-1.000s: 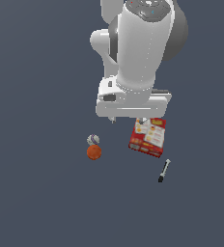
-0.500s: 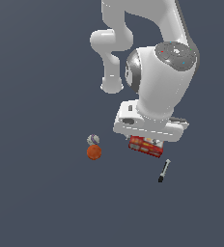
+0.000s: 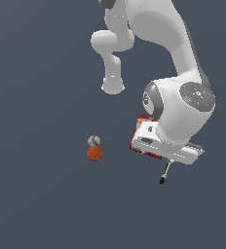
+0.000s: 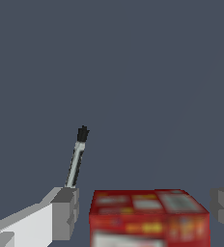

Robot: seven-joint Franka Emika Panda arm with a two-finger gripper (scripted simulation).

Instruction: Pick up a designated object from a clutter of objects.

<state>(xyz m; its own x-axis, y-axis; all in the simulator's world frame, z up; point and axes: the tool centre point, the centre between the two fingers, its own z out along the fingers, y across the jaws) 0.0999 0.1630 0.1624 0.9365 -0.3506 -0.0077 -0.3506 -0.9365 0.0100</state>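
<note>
The designated object is the flat red box; a thin marker (image 3: 164,172) with a black end and a pale shaft lies flat on the dark floor. In the wrist view the marker (image 4: 77,158) runs away from one grey fingertip (image 4: 66,212), its black tip farthest from it. My gripper (image 4: 144,206) is open and holds nothing. The flat red box (image 4: 150,217) shows between its two fingers. In the exterior view the arm's white hand (image 3: 169,148) hangs over the red box (image 3: 138,137) and hides most of it. The marker pokes out just below the hand.
An orange ball (image 3: 95,153) and a smaller white-purple ball (image 3: 94,141) touching it sit toward the exterior view's left, well apart from the hand. The arm's base column (image 3: 113,73) stands behind. Dark grey floor lies all around.
The hand has swung toward the exterior view's right and come down over the red box, ending close above the marker. The objects have not moved.
</note>
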